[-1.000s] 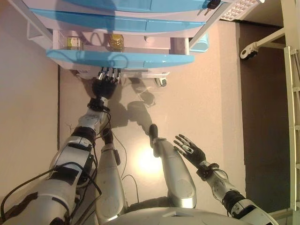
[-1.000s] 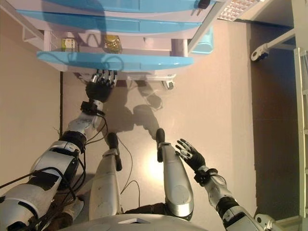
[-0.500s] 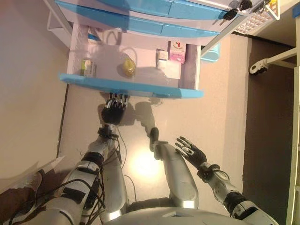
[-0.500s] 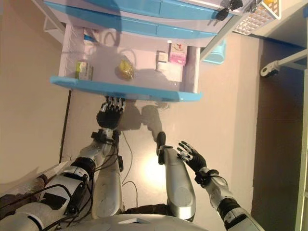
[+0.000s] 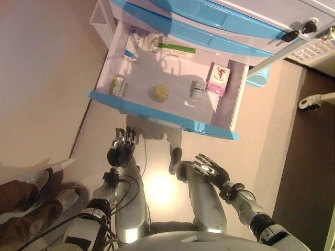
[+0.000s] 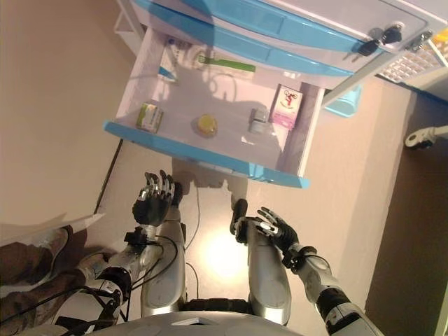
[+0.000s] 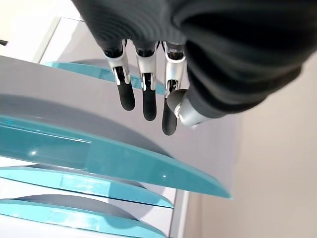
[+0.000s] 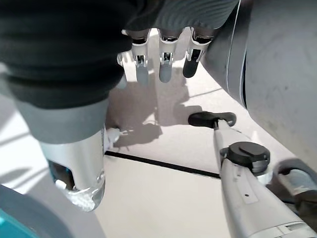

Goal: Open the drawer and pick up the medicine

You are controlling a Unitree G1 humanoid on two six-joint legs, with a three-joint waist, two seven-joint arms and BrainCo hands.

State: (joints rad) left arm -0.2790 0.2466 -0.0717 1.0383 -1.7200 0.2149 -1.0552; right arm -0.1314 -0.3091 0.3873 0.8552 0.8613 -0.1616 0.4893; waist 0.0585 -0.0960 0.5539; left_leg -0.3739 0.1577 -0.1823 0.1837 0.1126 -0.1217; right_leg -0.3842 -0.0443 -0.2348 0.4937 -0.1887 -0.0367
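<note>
The left hand (image 5: 121, 151) hangs just short of the blue front of the drawer (image 5: 157, 113), its fingers (image 7: 144, 94) still half curled, holding nothing; the right hand (image 5: 210, 170) rests low over the floor, well apart from the cabinet, fingers (image 8: 166, 62) loose and likewise empty. The drawer stands pulled out, and inside it lie several medicines: a small yellow-lidded jar (image 5: 162, 93) near the middle, a green box (image 5: 118, 86) toward the left wall, a pink box (image 5: 219, 79) by the right wall, and a little whitish-grey bottle (image 5: 198, 88) beside it. The jar looks light, rigid and smooth (likely slippery), so it is probably best pinched across its sides below the lid; the cardboard boxes would crush a little, and suit a grip across their narrow edges.
</note>
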